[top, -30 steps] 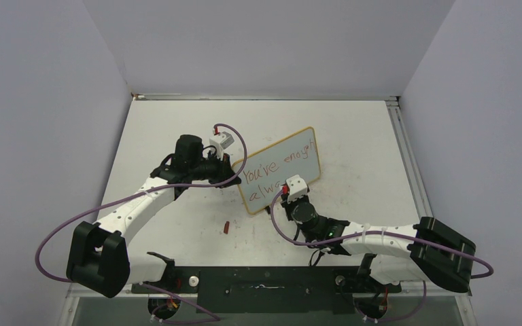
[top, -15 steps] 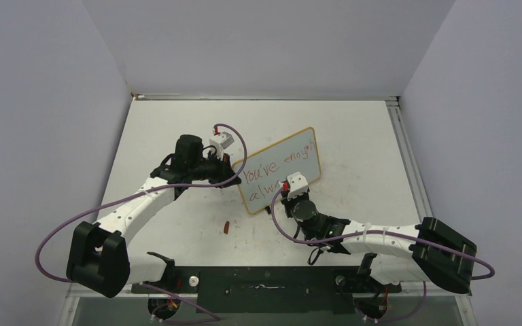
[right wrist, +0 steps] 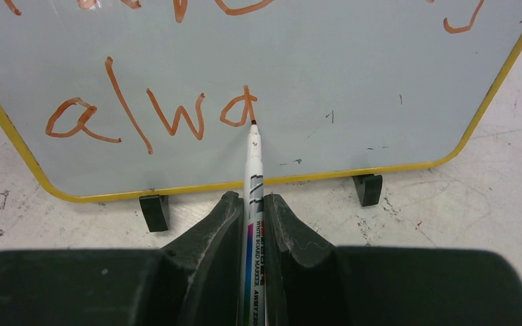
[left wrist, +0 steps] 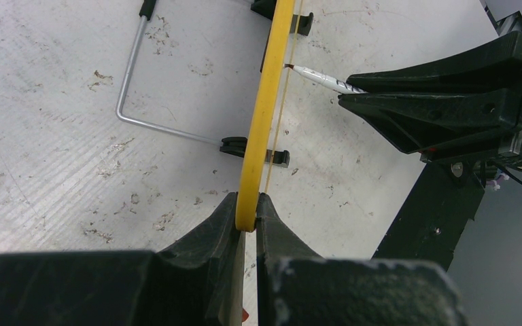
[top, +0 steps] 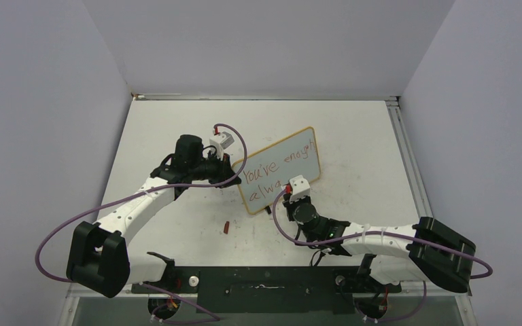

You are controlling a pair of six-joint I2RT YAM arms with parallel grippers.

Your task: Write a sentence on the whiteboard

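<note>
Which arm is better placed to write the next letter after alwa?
Right. The right end effector grips the marker, tip touching the whiteboard at the last a. The left end effector is shut on the rim, holding it.

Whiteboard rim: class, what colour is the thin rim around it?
Yellow. The whiteboard rim shows best in the left wrist view.

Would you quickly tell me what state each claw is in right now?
The left claw is closed on the rim of the whiteboard.
The right claw is closed on the marker, whose tip is at the board.
</note>
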